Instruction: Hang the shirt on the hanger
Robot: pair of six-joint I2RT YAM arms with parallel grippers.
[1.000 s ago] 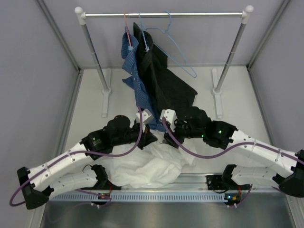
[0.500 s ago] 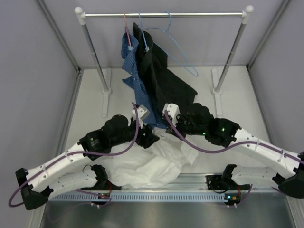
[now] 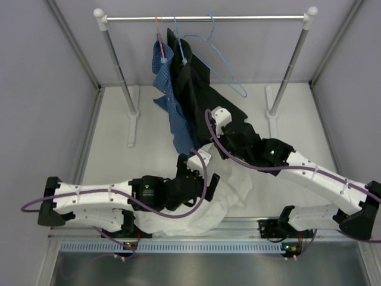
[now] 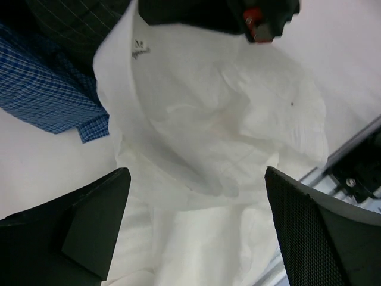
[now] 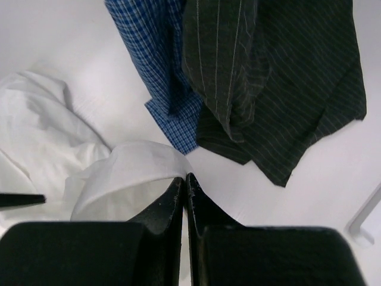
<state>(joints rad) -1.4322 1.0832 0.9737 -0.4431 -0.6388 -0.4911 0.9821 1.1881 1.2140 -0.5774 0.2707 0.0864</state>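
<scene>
Table (image 3: 119,119): pale surface filling the middle of the top view
Rack (image 3: 202,18): rail across the top of the frame, two uprights
Shirt (image 3: 229,187): white, heaped at lower centre between the two arms; collar raised off the heap toward the frame's centre; nowhere near the rail
Black shirt (image 3: 208,101): hung at upper centre, hem trailing onto the table
Blue checked shirt (image 3: 172,107): hung just left of it, on a red hanger (image 3: 158,30)
Right gripper (image 5: 185,179): fingers pressed together, apparently pinching the collar's edge
Left gripper (image 4: 196,232): jaws spread wide above the crumpled cloth, holding nothing
Hanger (image 3: 240,90): light-blue wire, bare, hooked on the rail at upper centre-right

Progress: early; collar found and lifted, hanger untouched. Left to do: fetch the hanger, thread both shoulders, rehang
</scene>
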